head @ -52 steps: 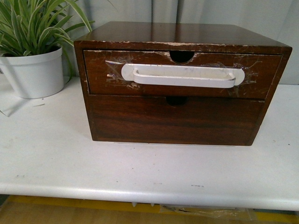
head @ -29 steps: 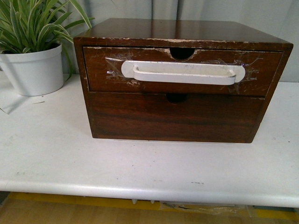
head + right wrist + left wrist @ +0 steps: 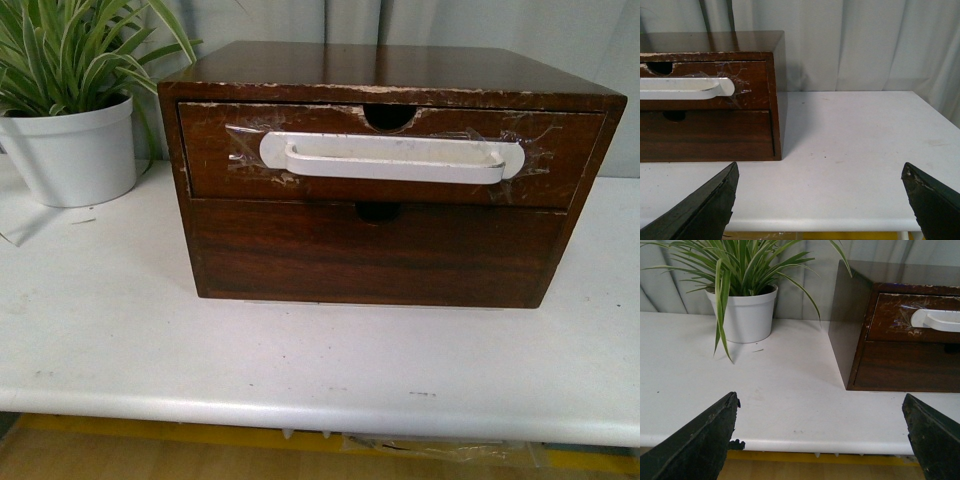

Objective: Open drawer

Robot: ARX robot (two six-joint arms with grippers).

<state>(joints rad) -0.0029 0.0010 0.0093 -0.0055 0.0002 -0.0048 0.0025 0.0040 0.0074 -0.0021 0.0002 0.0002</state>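
Observation:
The drawer [image 3: 210,165] is the shallow upper one in a dark-brown wooden box [image 3: 380,62] on the white table [image 3: 300,360]. It is shut, with a long white bar handle [image 3: 392,158] taped on and a half-round notch [image 3: 389,117] in its chipped upper edge. It also shows in the left wrist view [image 3: 890,320] and the right wrist view [image 3: 752,85]. My left gripper [image 3: 820,405] is open and empty, hanging near the table's front edge, left of the box. My right gripper [image 3: 820,170] is open and empty, near the front edge, right of the box. Neither arm shows in the front view.
A taller plain drawer front [image 3: 375,255] without a handle sits below the drawer. A green plant in a white pot [image 3: 70,150] stands at the back left, seen also in the left wrist view [image 3: 745,315]. A grey curtain [image 3: 855,45] hangs behind the table.
The front view has shifted slightly, so the box sits a little higher in the frame than before. The drawer has stayed shut.

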